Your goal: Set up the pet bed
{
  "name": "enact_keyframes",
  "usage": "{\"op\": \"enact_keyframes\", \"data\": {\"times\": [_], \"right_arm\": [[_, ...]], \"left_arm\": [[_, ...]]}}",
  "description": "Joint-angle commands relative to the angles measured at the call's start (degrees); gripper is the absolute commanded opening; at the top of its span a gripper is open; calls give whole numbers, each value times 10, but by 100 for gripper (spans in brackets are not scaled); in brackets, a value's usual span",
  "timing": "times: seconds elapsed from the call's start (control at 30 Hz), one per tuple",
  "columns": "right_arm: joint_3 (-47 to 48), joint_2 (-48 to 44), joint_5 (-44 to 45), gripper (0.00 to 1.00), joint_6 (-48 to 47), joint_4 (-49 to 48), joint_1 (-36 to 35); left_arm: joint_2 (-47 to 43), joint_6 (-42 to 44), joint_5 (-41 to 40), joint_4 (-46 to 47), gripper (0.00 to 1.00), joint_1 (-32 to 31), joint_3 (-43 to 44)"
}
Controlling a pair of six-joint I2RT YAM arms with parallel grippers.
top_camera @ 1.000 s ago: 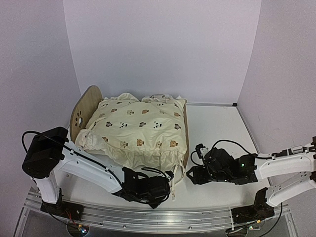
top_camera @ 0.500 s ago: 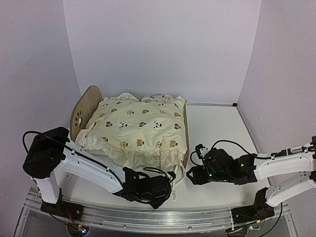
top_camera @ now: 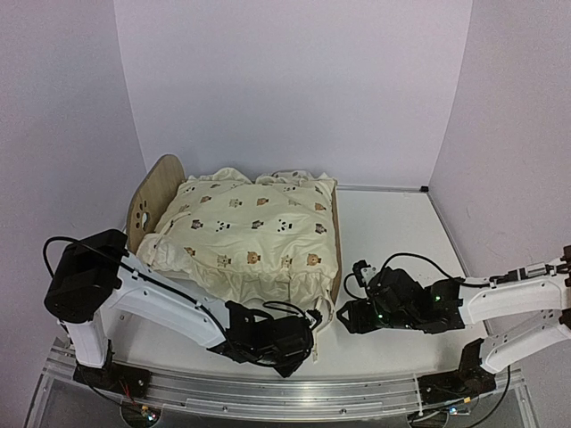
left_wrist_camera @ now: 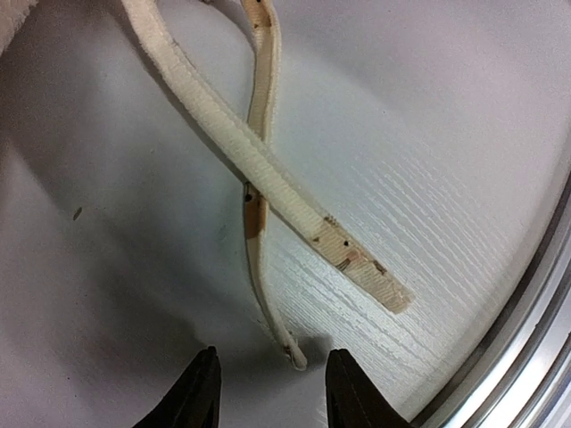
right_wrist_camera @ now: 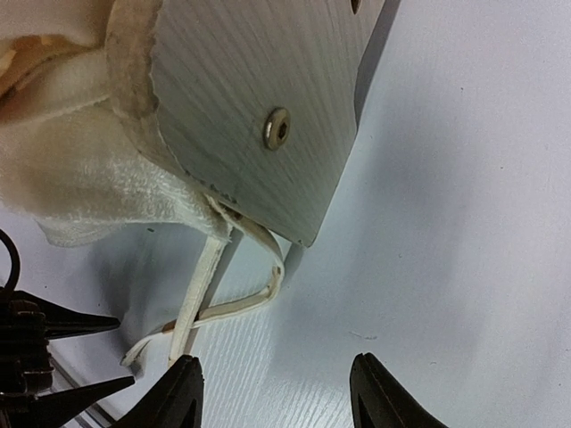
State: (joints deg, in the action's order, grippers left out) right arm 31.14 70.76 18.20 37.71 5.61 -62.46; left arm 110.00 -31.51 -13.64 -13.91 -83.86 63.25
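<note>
The pet bed (top_camera: pixel 152 201) stands at the left of the table, arched wooden headboard on the left. A cream animal-print cushion (top_camera: pixel 250 232) covers its base. Two cream ties (top_camera: pixel 321 314) hang off its near right corner onto the table. My left gripper (top_camera: pixel 308 337) is open just in front of them. In the left wrist view the thin tie's end (left_wrist_camera: pixel 293 355) lies between the open fingertips, untouched, and the wider tie (left_wrist_camera: pixel 294 214) crosses it. My right gripper (right_wrist_camera: pixel 277 392) is open below the wooden footboard's corner (right_wrist_camera: pixel 259 116), holding nothing.
An aluminium rail (top_camera: pixel 268 392) runs along the table's near edge, close to the left gripper. White walls stand behind and on both sides. The left gripper's dark fingers (right_wrist_camera: pixel 62 357) show at the left edge of the right wrist view.
The left wrist has shifted slightly to the right, and its jaws stand a little wider. The right arm and the bed have not moved.
</note>
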Motion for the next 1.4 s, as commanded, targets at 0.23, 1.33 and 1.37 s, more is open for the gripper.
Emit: {"op": "enact_keyframes", "data": {"times": [0.23, 1.33, 1.37], "right_arm": [[16, 0, 0, 58, -1, -13, -2], [16, 82, -85, 55, -42, -139, -53], [25, 98, -68, 55, -41, -140, -65]], "left_arm": [[18, -3, -22, 0, 30, -5, 33], [7, 63, -94, 98, 0, 67, -10], [5, 61, -91, 99, 0, 67, -12]]}}
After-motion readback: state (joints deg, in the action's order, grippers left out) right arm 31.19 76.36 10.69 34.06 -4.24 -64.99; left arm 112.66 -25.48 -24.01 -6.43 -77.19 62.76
